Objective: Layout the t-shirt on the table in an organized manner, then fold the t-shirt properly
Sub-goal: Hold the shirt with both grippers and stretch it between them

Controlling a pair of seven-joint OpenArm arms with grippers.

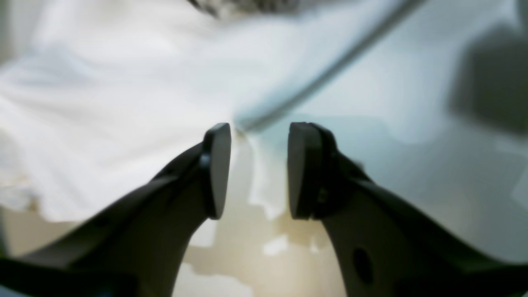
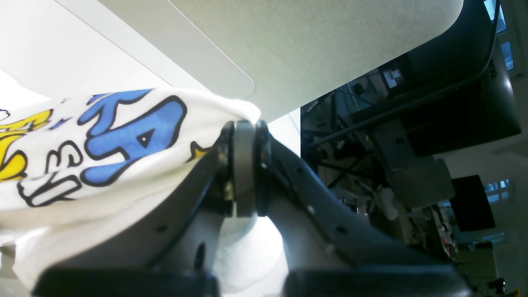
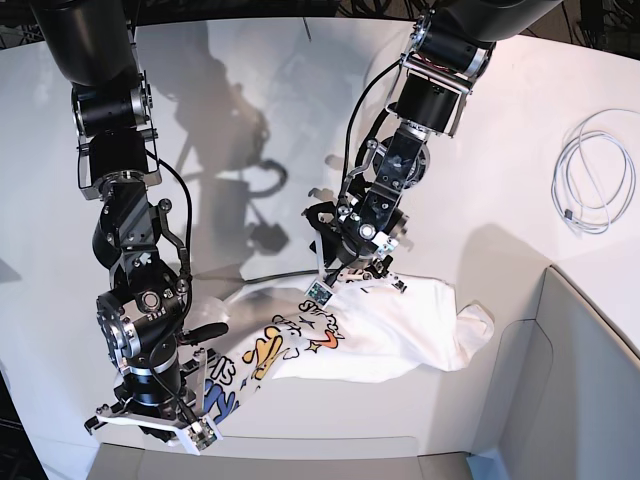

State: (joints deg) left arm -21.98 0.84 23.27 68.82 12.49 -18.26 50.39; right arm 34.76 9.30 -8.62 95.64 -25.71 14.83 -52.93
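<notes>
While the white cotton t-shirt (image 3: 375,325) with its colourful cartoon print lies partly spread on the large smooth white worktop (image 3: 250,120), both arms work over it.

Nearest the front edge: right gripper (image 3: 195,415), black, jaws pressed together on a bunched fold of the shirt. Wrist view confirms it, cloth (image 2: 103,140) with blue and yellow bubble lettering pinched between the pads and draped over one finger (image 2: 177,206). That corner of the garment is lifted off the surface at the near left of the base view; the printed part twists from there toward the middle.

Middle ground: bulk of the shirt rests flat-ish on the worktop, rumpled, one sleeve end (image 3: 478,322) sticking out toward a grey angular bin (image 3: 575,390) at the near right corner. Whether shirt and bin touch, cannot tell.

Just behind the shirt's upper edge: left gripper (image 3: 350,272), jaws parted. Its wrist view is blurred but shows the two dark pads (image 1: 218,169) standing apart with white fabric (image 1: 103,136) below and between them; nothing visibly clamped. Whether the pads touch the cloth cannot be made out.

Further back: bare worktop carrying hard shadows of both arms.

Far right: a coiled white cable (image 3: 590,180) lying on the worktop, well apart from the shirt.
</notes>
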